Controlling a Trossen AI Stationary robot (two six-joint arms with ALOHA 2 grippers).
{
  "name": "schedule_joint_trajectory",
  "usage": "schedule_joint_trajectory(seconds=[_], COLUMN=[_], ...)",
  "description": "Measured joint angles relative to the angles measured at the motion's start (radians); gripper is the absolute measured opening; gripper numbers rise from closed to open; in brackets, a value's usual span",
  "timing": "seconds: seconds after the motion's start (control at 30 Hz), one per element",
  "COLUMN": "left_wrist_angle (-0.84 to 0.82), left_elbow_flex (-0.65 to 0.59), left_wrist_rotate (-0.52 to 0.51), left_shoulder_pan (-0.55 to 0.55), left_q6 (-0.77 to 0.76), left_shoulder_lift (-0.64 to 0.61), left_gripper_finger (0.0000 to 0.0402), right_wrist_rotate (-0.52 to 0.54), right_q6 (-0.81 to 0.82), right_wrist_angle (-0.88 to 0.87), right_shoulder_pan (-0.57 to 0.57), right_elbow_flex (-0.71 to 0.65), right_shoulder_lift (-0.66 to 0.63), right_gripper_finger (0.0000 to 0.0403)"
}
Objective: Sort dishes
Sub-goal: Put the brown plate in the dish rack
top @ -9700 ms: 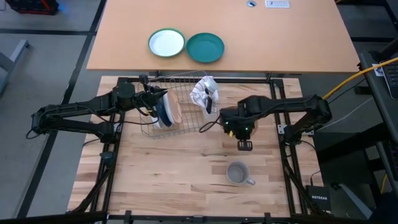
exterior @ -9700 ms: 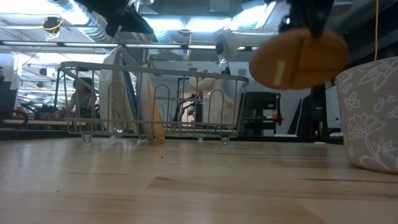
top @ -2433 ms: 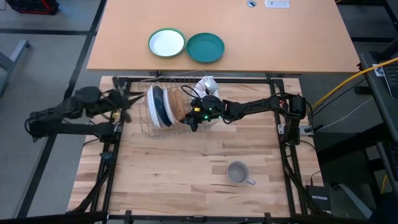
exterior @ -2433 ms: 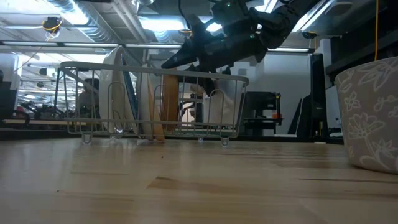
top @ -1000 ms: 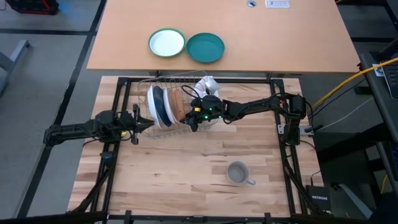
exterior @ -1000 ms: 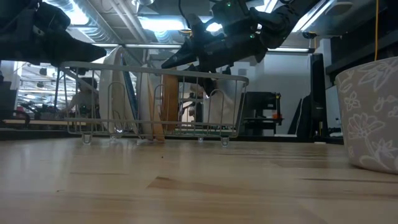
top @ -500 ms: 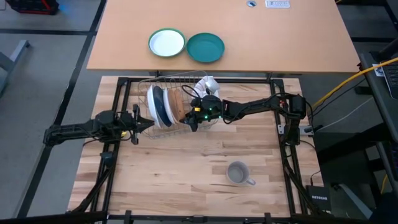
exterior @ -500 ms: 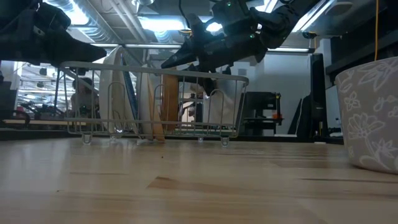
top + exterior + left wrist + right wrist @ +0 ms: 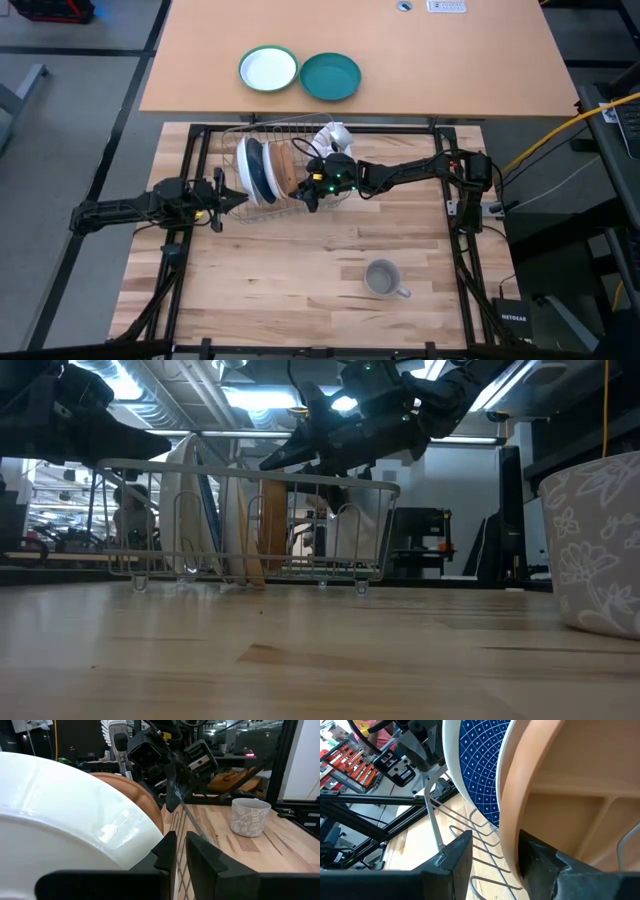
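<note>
wood table (image 9: 280,280) bears rack (image 9: 262,128) (wire), mug (image 9: 383,278).

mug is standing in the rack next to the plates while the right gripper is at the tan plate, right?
Not quite. The mug stands on the bare table, well clear of the rack, as the high view shows. The right gripper is indeed at the tan plate.

rack (image 9: 262,135): bare wire | white plate (image 9: 60,815): glossy | table (image 9: 300,270): wood

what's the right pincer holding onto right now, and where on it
The right pincer sits around the rim of the tan plate standing in the wire rack; its fingers look open, so no firm grip shows.
</note>
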Motion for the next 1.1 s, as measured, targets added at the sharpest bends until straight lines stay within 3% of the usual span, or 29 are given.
schedule_joint_trajectory(seconds=[0.7,0.83,1.1], left_wrist_angle=[-0.001,-0.001,-0.001], left_elbow_flex=[0.0,0.0,0.0], left_wrist_rotate=[0.0,0.0,0.0], left_shoulder_pan=[0.0,0.0,0.0], left_q6=[0.0,0.0,0.0], left_shoulder_lift=[0.0,0.0,0.0], left_gripper_finger=[0.0033,0.0033,0.0033], right_wrist_rotate=[0.039,0.01,-0.025], right_q6=[-0.048,-0.088,-0.156], right_wrist_angle=[0.005,-0.002,-0.003], right_shoulder_pan=[-0.002,-0.002,-0.001], right_elbow_flex=[0.0,0.0,0.0], right_shoulder_lift=[0.0,0.0,0.0], right_gripper_finger=[0.0159,0.0209,0.0386])
